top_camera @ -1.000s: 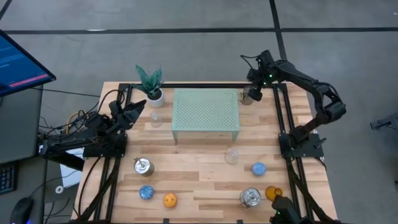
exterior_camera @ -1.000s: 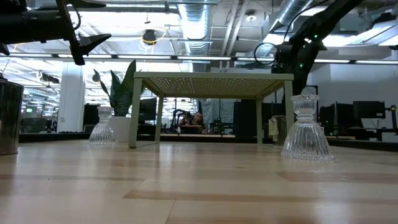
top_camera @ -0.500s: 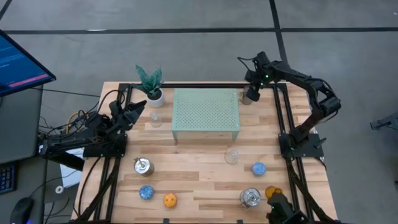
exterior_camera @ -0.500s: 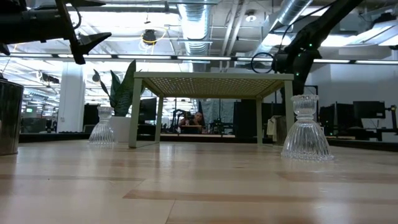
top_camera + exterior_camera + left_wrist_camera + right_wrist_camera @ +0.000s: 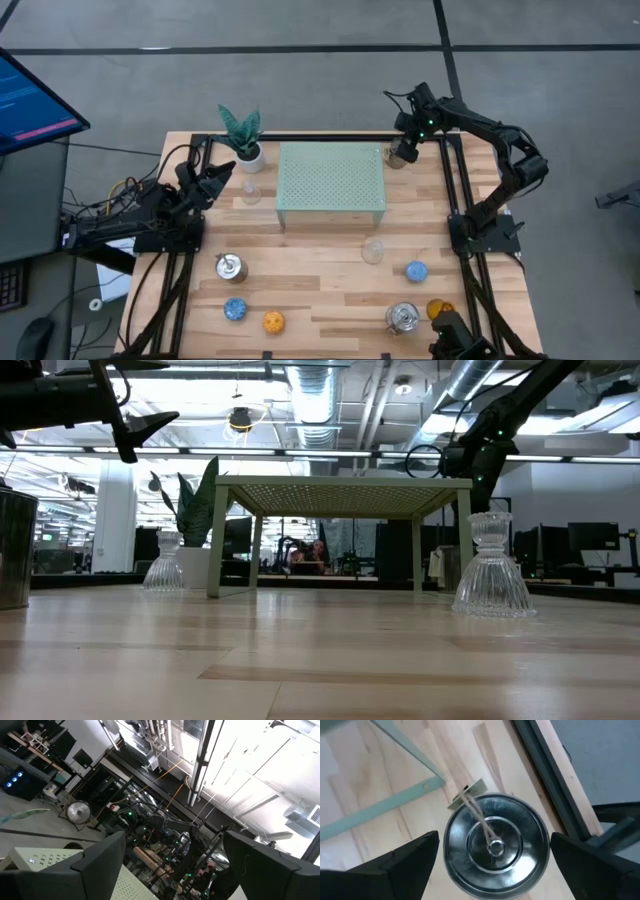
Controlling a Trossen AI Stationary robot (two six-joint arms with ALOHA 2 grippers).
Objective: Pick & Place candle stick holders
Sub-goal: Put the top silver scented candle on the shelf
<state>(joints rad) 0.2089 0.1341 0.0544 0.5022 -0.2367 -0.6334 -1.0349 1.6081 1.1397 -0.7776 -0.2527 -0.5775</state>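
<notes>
Rt gripper (image 5: 492,865) shifted a touch in past sec, now settled right over silver holder (image 5: 495,845) at table's 1 o'clock, beside pale green stand (image 5: 331,183); grasp looks next. Fingers spread wide, straddling, not touching. Lt gripper (image 5: 222,176) at 9 o'clock, raised, fingers apart, empty.

Robotics lab set inside a big open-plan office or industrial hall. Low view: exposed ceiling ducts (image 5: 310,395) and pipes along the top of the frame, long strip lighting, rows of desks with monitors (image 5: 590,538) at far right. A person (image 5: 318,552), probably seated, shows at centre, small and dim. High view: wooden table (image 5: 300,290) on grey concrete floor (image 5: 300,70); computer screen (image 5: 35,100) at left edge.
</notes>
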